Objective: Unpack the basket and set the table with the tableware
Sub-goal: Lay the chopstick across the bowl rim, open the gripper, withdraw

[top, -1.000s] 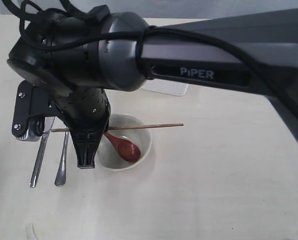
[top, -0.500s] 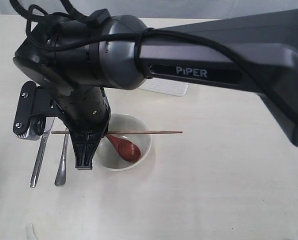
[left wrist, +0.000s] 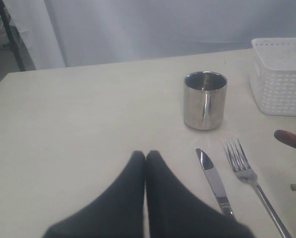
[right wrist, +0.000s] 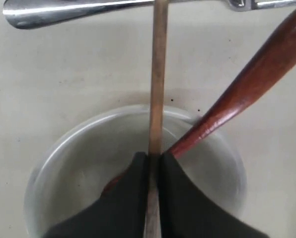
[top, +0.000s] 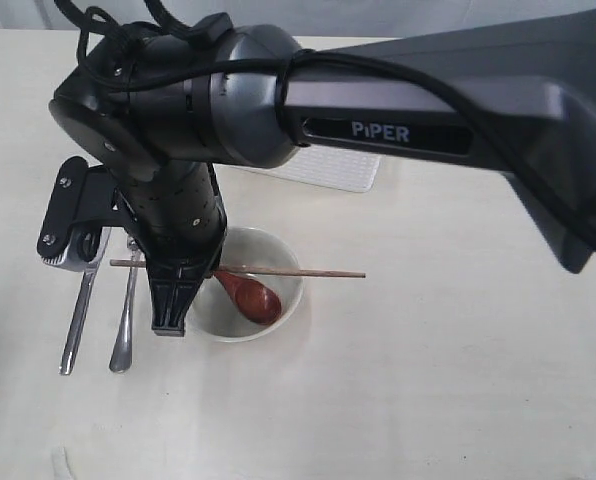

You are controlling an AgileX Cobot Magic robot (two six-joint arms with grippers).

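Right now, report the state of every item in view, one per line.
right pincer: shut on the chopstick.
left pincer: shut, holding nothing.
chopstick: level, crossing over the bowl.
bowl: upright on the table, wooden spoon inside.
wooden spoon: head in bowl, handle out over the rim.
knife: lying flat on table.
fork: lying flat beside knife.
steel cup: upright.
basket: upright on table.

Pale grey curtain behind
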